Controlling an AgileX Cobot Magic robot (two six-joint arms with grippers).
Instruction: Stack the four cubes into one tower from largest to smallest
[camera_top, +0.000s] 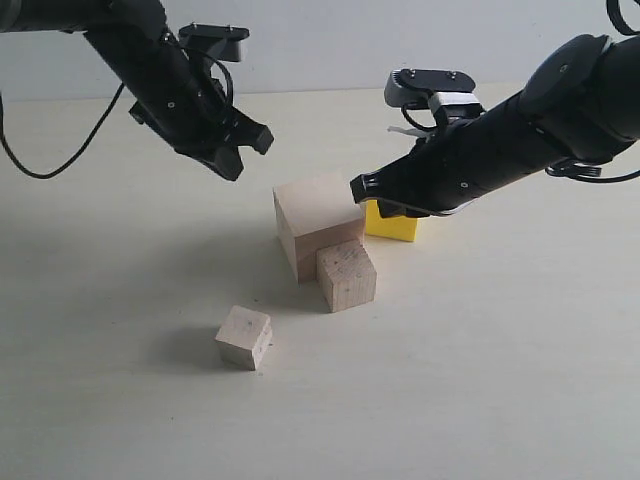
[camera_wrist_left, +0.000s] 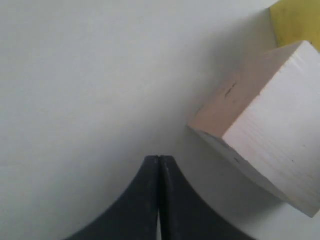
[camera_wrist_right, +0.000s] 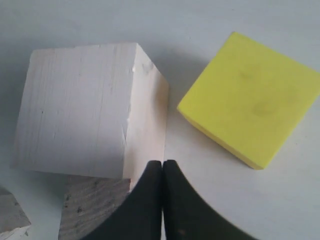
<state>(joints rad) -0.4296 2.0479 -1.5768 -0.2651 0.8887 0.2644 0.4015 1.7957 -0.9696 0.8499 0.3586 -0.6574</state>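
Observation:
The large pale wooden cube (camera_top: 316, 222) (camera_wrist_left: 270, 145) (camera_wrist_right: 85, 107) sits mid-table. Against its front stands the medium wooden cube (camera_top: 346, 275) (camera_wrist_right: 92, 205). The small wooden cube (camera_top: 244, 337) (camera_wrist_right: 11, 215) lies apart, nearer the front left. Behind the large cube on the right rests the yellow cube (camera_top: 393, 224) (camera_wrist_right: 252, 95) (camera_wrist_left: 296, 22), partly hidden by my right arm. My right gripper (camera_top: 358, 188) (camera_wrist_right: 163, 163) hovers shut and empty between the large and yellow cubes. My left gripper (camera_top: 248, 150) (camera_wrist_left: 159, 158) hangs shut and empty above the table, left of the large cube.
The pale table (camera_top: 480, 380) spreads around the cubes, with a white wall behind it. A black cable (camera_top: 40, 160) droops from the left arm at the far left.

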